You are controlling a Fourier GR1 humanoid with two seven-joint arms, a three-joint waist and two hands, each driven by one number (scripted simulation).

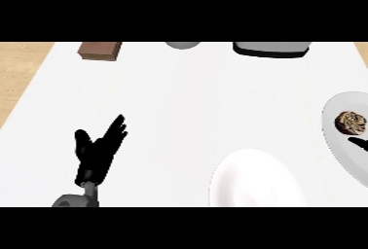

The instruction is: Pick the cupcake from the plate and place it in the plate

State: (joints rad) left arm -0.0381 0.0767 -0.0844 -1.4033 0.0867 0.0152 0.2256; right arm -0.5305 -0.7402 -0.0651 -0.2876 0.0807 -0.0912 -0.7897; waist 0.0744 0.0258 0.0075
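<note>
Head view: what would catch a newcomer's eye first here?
The black left hand stands out most, open with fingers up at the lower left of the white counter. Next comes the brown cupcake on the plate at the right edge, with a bit of the right hand just below it. A white plate with nothing on it sits at the lower middle.

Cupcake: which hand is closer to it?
Right. The right hand shows just below the cupcake, over its plate; the left hand rests far off to the left.
</note>
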